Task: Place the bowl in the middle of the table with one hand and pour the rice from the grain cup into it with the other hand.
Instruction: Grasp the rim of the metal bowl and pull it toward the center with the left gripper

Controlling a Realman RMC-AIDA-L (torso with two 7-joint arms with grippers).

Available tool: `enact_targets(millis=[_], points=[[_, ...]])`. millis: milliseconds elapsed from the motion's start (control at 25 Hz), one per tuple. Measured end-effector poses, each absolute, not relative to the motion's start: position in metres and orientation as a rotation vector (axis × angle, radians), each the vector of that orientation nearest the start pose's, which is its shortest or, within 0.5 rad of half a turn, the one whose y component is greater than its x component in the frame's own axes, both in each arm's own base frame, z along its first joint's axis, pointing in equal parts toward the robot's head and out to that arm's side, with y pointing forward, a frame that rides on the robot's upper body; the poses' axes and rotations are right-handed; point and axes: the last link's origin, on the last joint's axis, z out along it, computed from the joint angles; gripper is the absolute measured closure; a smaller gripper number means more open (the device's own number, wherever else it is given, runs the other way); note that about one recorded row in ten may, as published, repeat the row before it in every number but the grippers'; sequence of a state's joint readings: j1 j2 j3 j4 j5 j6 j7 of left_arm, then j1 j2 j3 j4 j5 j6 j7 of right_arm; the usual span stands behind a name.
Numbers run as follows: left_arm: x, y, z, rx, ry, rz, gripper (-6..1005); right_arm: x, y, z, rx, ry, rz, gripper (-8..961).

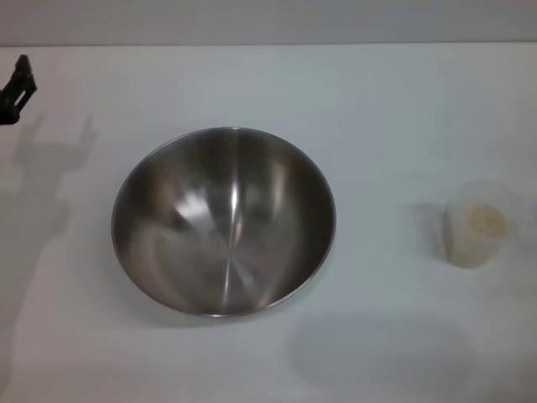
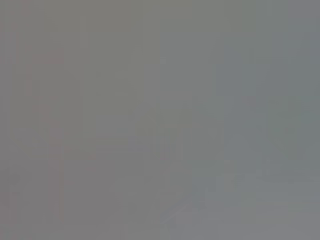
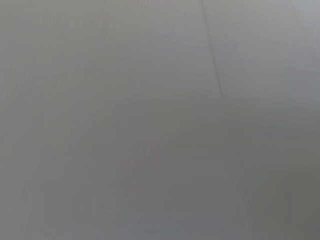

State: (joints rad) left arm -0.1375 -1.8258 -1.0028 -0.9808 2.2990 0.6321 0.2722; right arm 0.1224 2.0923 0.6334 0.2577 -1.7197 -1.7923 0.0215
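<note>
Left hand (image 1: 18, 88): only a dark tip shows at the tabletop's 10 o'clock edge, well apart from everything; its fingers are open, and its wrist view shows only blank grey.
Bowl (image 1: 224, 221): upright and empty on the tabletop (image 1: 386, 101), slightly toward 9 o'clock of the centre, with nothing touching it.
Grain cup (image 1: 477, 222): upright at 3 o'clock, close to the edge of the head view and well apart from the bowl; the rice (image 1: 485, 220) fills much of it.
Right hand: not in any view, and its wrist view shows only blank grey surface.
Step, as judged: the bowl looks placed, so fetching and tipping the cup remains.
Risk, grip: the cup's thin clear walls may flex or slip under a hard or off-centre squeeze, spilling grains at 3 o'clock.
Risk, approach: a hand arriving low could knock the light cup over before closing.
Risk, pour: tipping before the cup is over the rim scatters rice on the tabletop; a bump to the rim could slide the unheld bowl.
</note>
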Motion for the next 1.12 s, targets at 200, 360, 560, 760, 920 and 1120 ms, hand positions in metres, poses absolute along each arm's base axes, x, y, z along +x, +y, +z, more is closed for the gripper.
enact_targets(millis=[200, 360, 560, 760, 920, 1120], points=[[-0.278, 0.348, 0.046, -1.758, -0.59, -0.412, 210, 0.36, 0.197, 0.055, -0.949, 0.328, 0.763, 119], [-0.243, 0.357, 0.066, -1.82, -0.703, -0.249, 209, 0.359, 0.198, 0.054, -0.956, 0.326, 0.768, 119], [-0.218, 0.36, 0.084, -1.905, -0.775, -0.187, 208, 0.357, 0.2, 0.052, -0.972, 0.327, 0.774, 118], [-0.21, 0.359, 0.096, -1.98, -0.901, -0.176, 208, 0.357, 0.2, 0.052, -0.971, 0.329, 0.774, 118], [-0.208, 0.354, 0.102, -2.051, -0.977, -0.146, 207, 0.357, 0.2, 0.052, -0.971, 0.331, 0.773, 118], [-0.205, 0.343, 0.102, -2.163, -0.99, -0.097, 211, 0.357, 0.201, 0.051, -0.975, 0.334, 0.774, 119]])
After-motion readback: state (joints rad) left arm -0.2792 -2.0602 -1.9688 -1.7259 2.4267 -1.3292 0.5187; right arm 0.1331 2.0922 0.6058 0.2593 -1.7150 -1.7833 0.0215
